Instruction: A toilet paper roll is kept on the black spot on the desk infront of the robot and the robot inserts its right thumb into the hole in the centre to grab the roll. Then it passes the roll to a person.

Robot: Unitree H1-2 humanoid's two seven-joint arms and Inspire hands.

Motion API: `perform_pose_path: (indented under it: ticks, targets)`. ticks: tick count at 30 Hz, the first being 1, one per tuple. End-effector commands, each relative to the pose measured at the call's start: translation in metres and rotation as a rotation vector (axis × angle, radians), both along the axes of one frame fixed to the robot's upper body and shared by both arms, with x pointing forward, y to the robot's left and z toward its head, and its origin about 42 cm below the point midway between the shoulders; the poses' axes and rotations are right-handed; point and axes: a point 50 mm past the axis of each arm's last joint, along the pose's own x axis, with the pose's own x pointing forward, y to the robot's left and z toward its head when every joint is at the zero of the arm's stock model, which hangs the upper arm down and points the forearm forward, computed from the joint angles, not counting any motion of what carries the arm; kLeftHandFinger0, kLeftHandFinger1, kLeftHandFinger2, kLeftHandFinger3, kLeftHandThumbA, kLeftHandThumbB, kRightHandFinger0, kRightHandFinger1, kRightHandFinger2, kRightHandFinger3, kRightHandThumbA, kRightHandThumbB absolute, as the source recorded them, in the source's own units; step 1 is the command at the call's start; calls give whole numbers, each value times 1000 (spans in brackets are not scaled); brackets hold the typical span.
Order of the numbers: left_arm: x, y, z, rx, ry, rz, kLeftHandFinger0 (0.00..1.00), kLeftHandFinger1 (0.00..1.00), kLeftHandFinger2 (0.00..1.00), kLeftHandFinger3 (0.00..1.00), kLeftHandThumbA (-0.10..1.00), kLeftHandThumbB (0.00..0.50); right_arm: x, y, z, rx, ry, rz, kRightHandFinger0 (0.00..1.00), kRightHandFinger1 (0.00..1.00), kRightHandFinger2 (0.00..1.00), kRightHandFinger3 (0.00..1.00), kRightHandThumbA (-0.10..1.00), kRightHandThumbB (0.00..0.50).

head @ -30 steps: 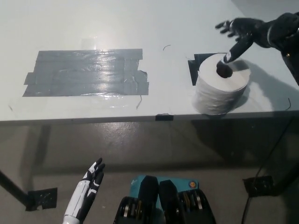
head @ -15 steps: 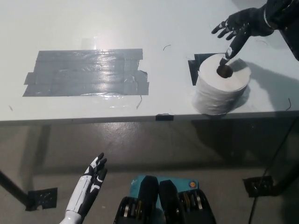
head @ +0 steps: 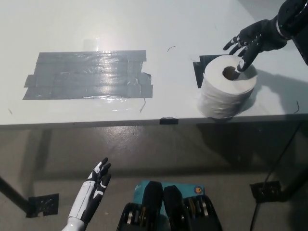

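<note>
We see only part of the black right hand [head: 252, 42]: its arm runs off the top right corner, and the tip of its thumb reaches down to the rim of the hole, where dark on dark keeps us from telling whether it is inside or only at the edge. The small black tape patch [head: 200, 69] is mostly hidden under the single white toilet paper roll [head: 227, 93], with only its left part and upper corner peeking out. That roll stands upright near the front edge of the pale grey desk [head: 96, 24], towards the right, its long axis vertical and the dark core hole facing straight up at us. The right hand hovers over the roll's far right rim with its fingers spread apart, gripping nothing that we can make out. We count one roll, one large rectangular patch of grey tape strips [head: 86, 74] well apart to the left of it, one small black mark [head: 169, 120] on the desk's front edge, and two robot hands. The white left hand [head: 94, 185] rests low at the picture's lower left, below the desk edge, fingers straight and slightly apart, holding nothing; its forearm is cut off by the bottom border
</note>
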Motion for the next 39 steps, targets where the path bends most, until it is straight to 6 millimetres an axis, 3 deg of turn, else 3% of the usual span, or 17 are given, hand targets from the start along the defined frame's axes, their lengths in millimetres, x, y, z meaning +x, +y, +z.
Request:
perform_pose_path:
  ticks: [1,9,11,14,16,20,25,29,33,39]
  targets:
    - [5,-3,14,2,-63,-25,1000,1000,1000,1000,962,38,4,4,39,-14,-100,11,1000,1000,1000,1000,929,359]
    - [6,-4,15,-4,-65,-32,1000,1000,1000,1000,958,36,6,0,26,-11,-170,-53,1000,1000,1000,1000,909,372]
    - [7,-4,16,2,-66,-35,1000,1000,1000,1000,959,37,6,3,24,6,-163,-38,1000,1000,1000,1000,944,347]
    - [8,-5,17,-2,-71,-33,1000,1000,1000,1000,959,41,7,4,23,14,-182,-53,1000,1000,1000,1000,969,368]
    - [9,-4,18,1,-75,-34,1000,1000,1000,1000,960,42,7,5,24,29,-195,-28,1000,1000,1000,1000,1000,333]
    - [11,-5,19,-3,-76,-36,1000,1000,1000,1000,958,39,8,5,27,26,-209,-37,1000,1000,1000,1000,1000,340]
    - [12,-4,19,3,-81,-40,1000,1000,1000,1000,959,38,7,2,25,36,-219,-37,1000,1000,1000,1000,1000,301]
    - [12,-5,20,-2,-77,-48,1000,1000,1000,1000,956,31,7,-2,16,41,-227,-71,1000,1000,1000,1000,960,338]
    - [13,-6,21,3,-83,-49,1000,1000,1000,1000,947,26,7,2,13,-29,-223,-58,1000,1000,1000,1000,1000,379]
    - [15,-6,23,8,-92,-52,1000,1000,1000,1000,942,24,7,2,3,-70,-203,-53,1000,1000,1000,1000,1000,356]
